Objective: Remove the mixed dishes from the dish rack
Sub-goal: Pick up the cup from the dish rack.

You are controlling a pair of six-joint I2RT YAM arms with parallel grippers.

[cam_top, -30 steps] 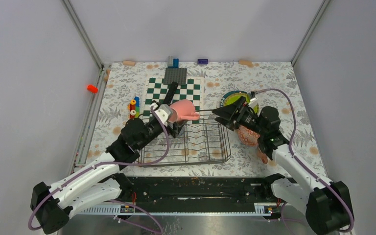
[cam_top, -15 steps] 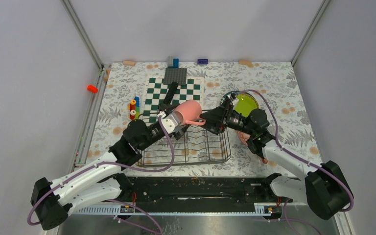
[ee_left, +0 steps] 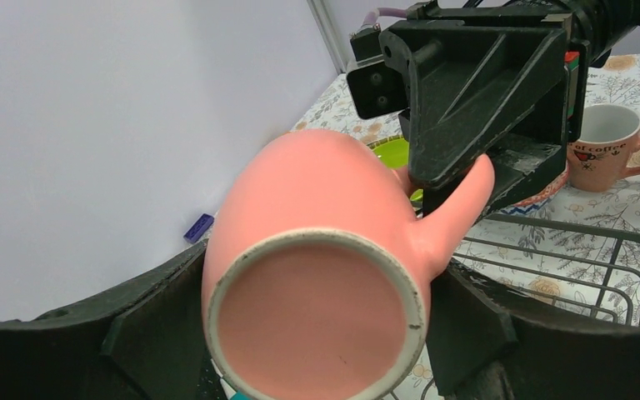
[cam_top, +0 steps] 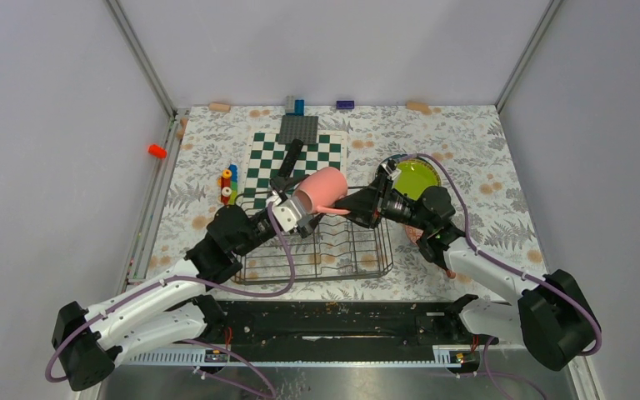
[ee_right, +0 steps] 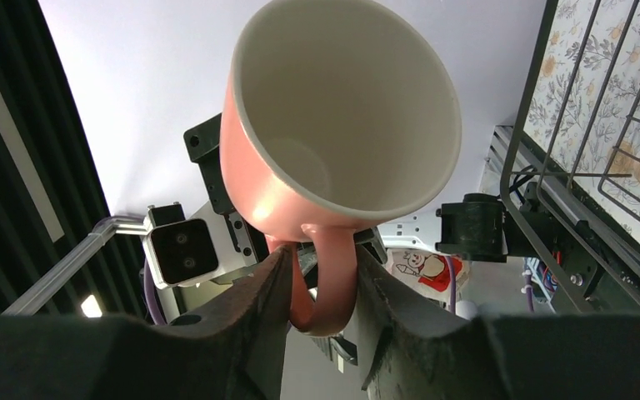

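The left gripper (cam_top: 307, 208) holds the pink mug (cam_top: 323, 187) by its body, jaws spread wide around it, at the centre of the overhead frame above the far edge of the dish rack (cam_top: 358, 254). The right gripper (cam_top: 347, 205) grips the handle (ee_right: 331, 283), one finger pressed against each side. The mug is tipped on its side, with its mouth facing the right gripper.
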